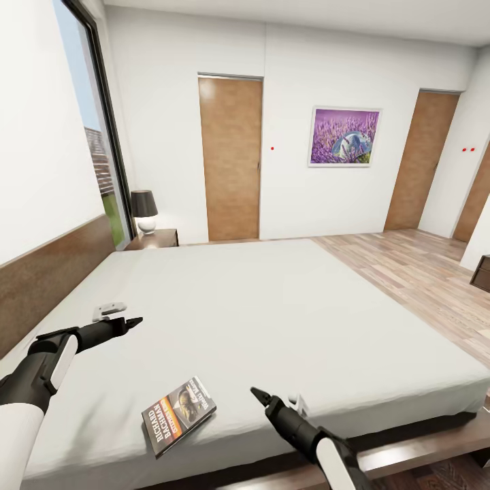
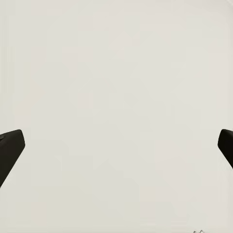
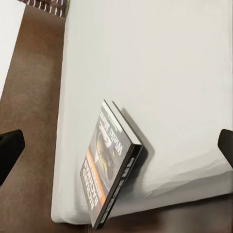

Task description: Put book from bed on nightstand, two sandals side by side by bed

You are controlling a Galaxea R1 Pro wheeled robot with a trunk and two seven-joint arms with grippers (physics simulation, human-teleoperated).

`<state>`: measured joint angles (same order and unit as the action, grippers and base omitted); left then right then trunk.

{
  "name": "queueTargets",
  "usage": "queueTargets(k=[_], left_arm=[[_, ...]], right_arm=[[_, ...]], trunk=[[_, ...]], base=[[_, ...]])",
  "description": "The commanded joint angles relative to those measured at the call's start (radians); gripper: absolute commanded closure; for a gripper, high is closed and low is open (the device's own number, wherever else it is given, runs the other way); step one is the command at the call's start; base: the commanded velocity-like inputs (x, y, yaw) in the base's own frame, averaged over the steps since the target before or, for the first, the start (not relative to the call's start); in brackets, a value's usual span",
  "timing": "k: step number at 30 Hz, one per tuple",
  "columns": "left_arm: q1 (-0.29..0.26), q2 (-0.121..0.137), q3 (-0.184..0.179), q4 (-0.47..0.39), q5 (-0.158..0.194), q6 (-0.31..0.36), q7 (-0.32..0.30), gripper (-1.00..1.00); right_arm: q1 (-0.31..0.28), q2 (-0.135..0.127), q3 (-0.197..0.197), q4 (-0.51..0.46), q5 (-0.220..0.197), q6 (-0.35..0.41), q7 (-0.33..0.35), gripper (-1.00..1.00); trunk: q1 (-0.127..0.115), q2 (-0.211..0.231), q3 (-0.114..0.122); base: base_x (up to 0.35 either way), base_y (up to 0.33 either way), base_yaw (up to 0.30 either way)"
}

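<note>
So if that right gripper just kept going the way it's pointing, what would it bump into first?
Probably the book lying near the edge of the bed. The right gripper is open, and its wrist view looks along the fingers at the book, though depth is hard to judge.

book (image 1: 178, 416) on bed (image 1: 286, 320), near corner

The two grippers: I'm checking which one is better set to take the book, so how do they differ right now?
The right gripper hovers close beside the book, near the bed's side edge; the left gripper sits farther up the mattress, toward the headboard. The right wrist view takes in the book; the left wrist view faces bare mattress. Both are open and hold nothing.
</note>
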<state>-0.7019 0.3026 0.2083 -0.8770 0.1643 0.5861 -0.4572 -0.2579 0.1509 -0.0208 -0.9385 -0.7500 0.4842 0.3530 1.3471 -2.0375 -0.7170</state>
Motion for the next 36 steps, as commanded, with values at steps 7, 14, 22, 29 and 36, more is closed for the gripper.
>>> queueTargets(k=[7, 14, 22, 29, 36], left_arm=[[-0.001, 0.0, 0.002, 0.0, 0.006, 0.008, -0.001, -1.0], [-0.001, -0.001, 0.002, 0.0, 0.005, 0.008, -0.001, -1.0], [-0.001, -0.002, 0.002, 0.001, 0.005, 0.006, -0.001, -1.0], [-0.001, -0.004, 0.002, 0.001, 0.004, 0.006, -0.001, -1.0], [-0.001, -0.011, 0.002, 0.001, 0.003, 0.006, -0.001, -1.0]], right_arm=[[-0.004, -0.001, -0.003, 0.093, -0.012, -0.051, 0.021, -1.0], [-0.006, -0.007, -0.013, 0.175, -0.014, -0.064, 0.175, -1.0], [-0.009, -0.009, -0.018, 0.294, -0.063, -0.172, 0.274, -1.0], [-0.009, -0.01, -0.017, 0.328, -0.083, -0.23, 0.291, -1.0], [-0.009, -0.012, -0.013, 0.337, -0.084, -0.244, 0.387, -1.0]], trunk=[[0.0, 0.0, -0.001], [0.0, 0.0, -0.001], [0.0, 0.0, -0.001], [0.0, 0.0, -0.001], [0.0, 0.0, -0.001]], base=[[0.0, 0.0, 0.0], [0.0, 0.0, 0.0], [0.0, 0.0, 0.0], [0.0, 0.0, 0.0], [0.0, 0.0, 0.0]])
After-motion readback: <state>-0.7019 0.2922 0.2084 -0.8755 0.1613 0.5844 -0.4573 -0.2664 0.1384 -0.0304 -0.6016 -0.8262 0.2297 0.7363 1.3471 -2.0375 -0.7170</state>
